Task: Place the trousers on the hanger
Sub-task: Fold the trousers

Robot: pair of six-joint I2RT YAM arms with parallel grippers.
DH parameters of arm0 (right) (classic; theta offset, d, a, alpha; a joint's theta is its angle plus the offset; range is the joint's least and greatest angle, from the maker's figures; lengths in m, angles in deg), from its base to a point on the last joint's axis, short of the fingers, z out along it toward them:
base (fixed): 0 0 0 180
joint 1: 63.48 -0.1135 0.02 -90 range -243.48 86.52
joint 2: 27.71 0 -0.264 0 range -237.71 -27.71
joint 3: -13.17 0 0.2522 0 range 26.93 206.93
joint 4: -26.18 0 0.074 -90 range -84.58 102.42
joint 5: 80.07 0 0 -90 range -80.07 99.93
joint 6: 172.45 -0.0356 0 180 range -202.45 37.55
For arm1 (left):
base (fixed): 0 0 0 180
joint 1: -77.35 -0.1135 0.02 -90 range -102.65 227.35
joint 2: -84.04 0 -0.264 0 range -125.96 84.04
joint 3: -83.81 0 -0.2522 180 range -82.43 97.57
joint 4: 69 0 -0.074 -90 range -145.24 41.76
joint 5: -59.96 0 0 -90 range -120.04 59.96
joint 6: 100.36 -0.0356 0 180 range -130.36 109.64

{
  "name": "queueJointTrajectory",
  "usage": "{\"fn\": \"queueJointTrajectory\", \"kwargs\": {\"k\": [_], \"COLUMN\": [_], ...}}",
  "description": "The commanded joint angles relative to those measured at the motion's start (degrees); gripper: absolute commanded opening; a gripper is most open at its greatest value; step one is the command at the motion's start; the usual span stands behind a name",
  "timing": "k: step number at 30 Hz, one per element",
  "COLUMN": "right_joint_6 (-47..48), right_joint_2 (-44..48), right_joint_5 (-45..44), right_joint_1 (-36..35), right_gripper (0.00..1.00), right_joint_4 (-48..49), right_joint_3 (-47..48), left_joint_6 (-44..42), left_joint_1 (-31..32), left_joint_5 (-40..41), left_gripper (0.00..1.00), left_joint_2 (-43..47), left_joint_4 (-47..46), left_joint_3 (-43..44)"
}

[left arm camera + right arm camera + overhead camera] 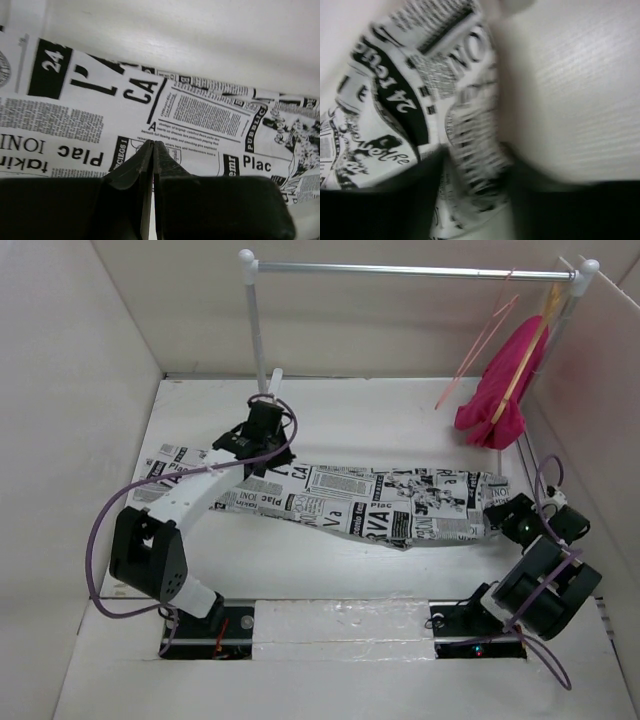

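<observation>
White newsprint trousers (380, 502) lie flat, one end bunched at the right gripper (505, 512), whose jaws look apart, though that wrist view is partly blurred. The left gripper (152, 145) has its jaws pressed together right over the print. Salmon hanger (478, 340) hangs on the rail (410, 270) well beyond the right jaws, beside a magenta garment (500, 390).

1. Overhead view: bright, even light from above, with soft faint shadows on the white table (340, 570)
2. Left wrist view: well lit, and the print on the trousers (200, 110) is sharp
3. Right wrist view: heavy blur smears print and table, and the bottom edge is dark
</observation>
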Motion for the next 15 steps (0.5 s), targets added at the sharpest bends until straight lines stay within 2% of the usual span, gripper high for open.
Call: {"fn": "queueJointTrajectory", "kwargs": {"k": [1, 4, 6, 8, 9, 10, 12, 15], "right_joint_6": [-7.1, -8.1, -8.1, -6.8, -6.4, -5.5, -4.3, -2.8], "right_joint_2": [-3.1, -0.4, 8.0, 15.4, 21.7, 24.1, 28.1, 30.3], "right_joint_5": [3.6, 6.0, 5.2, -0.7, -3.2, -9.3, -14.5, -21.2], "right_joint_1": [-2.1, -6.2, -11.4, -16.3, -22.3, -25.5, -32.3, -35.4], "right_gripper": [0.31, 0.00, 0.00, 0.00, 0.00, 0.00, 0.00, 0.00], "right_joint_4": [5.2, 4.4, -3.2, -10.6, -15.6, -18.1, -26.6, -34.0], "right_joint_3": [-6.0, -2.7, 1.0, 8.7, 11.4, 13.9, 21.4, 28.6], "left_joint_6": [1.2, 0.1, -0.2, -0.9, -1.0, -1.0, -0.8, -0.6], "left_joint_1": [3.9, 5.4, 5.4, 5.9, 5.9, 5.9, 5.9, 8.5], "left_joint_5": [0.9, 1.6, 1.2, 1.1, 0.6, 0.1, -1.6, -1.4], "left_gripper": [0.00, 0.00, 0.00, 0.00, 0.00, 0.00, 0.00, 0.00], "left_joint_2": [-0.9, -0.9, -0.3, 0.1, 0.2, -0.2, -1.4, -3.7], "left_joint_4": [-1.0, -1.1, -2.1, -3.5, -4.3, -5.8, -6.9, -8.6], "left_joint_3": [-1.4, -1.8, -3.2, -5.7, -6.7, -8.5, -9.8, -11.3]}}
